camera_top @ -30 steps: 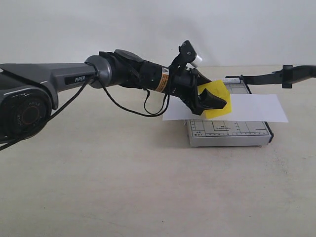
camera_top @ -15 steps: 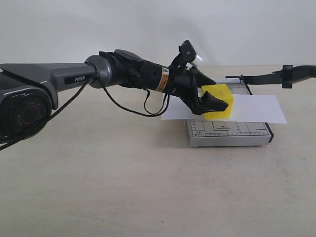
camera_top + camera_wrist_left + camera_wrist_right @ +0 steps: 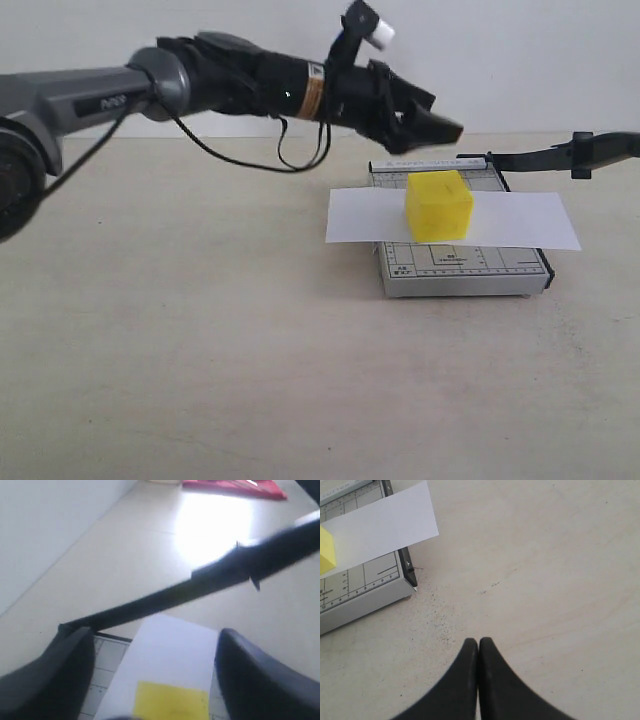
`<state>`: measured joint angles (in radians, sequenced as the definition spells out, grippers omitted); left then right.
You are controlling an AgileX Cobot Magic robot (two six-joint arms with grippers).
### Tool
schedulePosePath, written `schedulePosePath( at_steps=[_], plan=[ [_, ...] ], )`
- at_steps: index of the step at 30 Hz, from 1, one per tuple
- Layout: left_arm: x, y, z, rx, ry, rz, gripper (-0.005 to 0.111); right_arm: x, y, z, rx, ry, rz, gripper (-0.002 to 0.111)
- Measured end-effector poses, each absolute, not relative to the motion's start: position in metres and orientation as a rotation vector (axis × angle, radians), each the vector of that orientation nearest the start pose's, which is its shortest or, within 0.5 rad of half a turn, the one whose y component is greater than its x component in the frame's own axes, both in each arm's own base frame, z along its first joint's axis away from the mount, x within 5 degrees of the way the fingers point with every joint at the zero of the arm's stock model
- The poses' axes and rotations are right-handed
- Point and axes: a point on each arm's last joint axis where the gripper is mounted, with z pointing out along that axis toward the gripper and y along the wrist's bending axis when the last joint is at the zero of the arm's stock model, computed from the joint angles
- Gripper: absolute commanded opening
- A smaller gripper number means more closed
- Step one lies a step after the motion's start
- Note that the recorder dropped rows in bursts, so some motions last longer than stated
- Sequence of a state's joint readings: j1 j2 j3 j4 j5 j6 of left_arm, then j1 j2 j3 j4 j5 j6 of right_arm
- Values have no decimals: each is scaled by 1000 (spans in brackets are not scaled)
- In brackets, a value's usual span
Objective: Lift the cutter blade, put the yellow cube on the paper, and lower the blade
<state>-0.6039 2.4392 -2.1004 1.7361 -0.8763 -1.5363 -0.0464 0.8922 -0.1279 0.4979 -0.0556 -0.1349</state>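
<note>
The yellow cube (image 3: 438,205) stands by itself on the white paper (image 3: 520,220), which lies across the grey gridded cutter base (image 3: 460,265). The cutter blade (image 3: 585,152) is raised, its black handle sticking out to the right. My left gripper (image 3: 440,128) hovers open above and behind the cube, holding nothing. In the left wrist view the cube (image 3: 172,702) and paper (image 3: 170,645) lie below the open gripper (image 3: 154,635), with the blade (image 3: 200,582) crossing beyond. My right gripper (image 3: 478,642) is shut over bare table, off the corner of the paper (image 3: 375,525) and cube (image 3: 326,550).
The cutter base (image 3: 365,587) sits on a beige table (image 3: 200,350) with a pale wall behind. A flat red object (image 3: 235,487) lies far off in the left wrist view.
My left gripper has let go of the yellow cube and risen almost straight up. The cube now rests upright on the paper.
</note>
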Motion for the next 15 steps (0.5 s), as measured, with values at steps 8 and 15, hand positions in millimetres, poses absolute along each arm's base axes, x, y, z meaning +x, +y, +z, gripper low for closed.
schedulePosePath(
  at_steps=[8, 15],
  plan=[
    [428, -305, 268, 1005, 1749, -1346, 4, 135, -8, 173, 459, 2160, 149, 0],
    [425, -282, 270, 1112, 1736, -1475, 4, 135, -8, 173, 453, 2161, 146, 0]
  ],
)
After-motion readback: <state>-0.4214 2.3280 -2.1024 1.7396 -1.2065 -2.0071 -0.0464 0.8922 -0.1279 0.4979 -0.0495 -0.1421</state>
